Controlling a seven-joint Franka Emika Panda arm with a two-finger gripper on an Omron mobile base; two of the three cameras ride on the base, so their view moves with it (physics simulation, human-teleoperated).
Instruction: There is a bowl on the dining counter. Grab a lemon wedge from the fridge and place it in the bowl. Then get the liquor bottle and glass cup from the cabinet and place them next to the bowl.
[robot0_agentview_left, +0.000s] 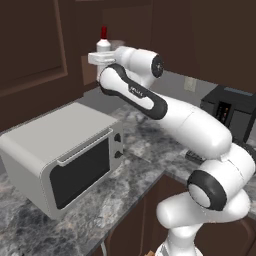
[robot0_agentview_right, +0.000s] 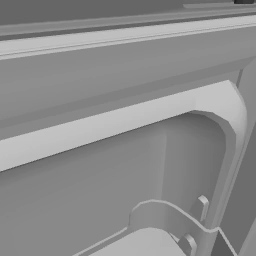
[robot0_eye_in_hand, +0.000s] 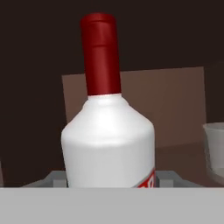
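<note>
The liquor bottle (robot0_eye_in_hand: 108, 140) is white with a tall red neck (robot0_eye_in_hand: 101, 54) and a red label edge low on its body. It stands upright and close in the hand view. My gripper (robot0_eye_in_hand: 111, 178) has a fingertip pressed against each side of the bottle's body, so it is shut on it. In the left base view the arm reaches up and left to the bottle (robot0_agentview_left: 103, 44), with the gripper (robot0_agentview_left: 102, 58) around its lower part in front of the dark cabinet. The glass cup (robot0_eye_in_hand: 214, 151) stands just right of the bottle, partly cut off by the frame.
A grey microwave (robot0_agentview_left: 65, 155) sits on the marbled counter (robot0_agentview_left: 145, 145) below the arm. A dark appliance (robot0_agentview_left: 232, 110) stands at the back right beside a wall outlet (robot0_agentview_left: 190, 83). Brown cabinet panels (robot0_eye_in_hand: 175, 105) back the bottle. A grey moulded surface (robot0_agentview_right: 125, 125) lies close to the right base camera.
</note>
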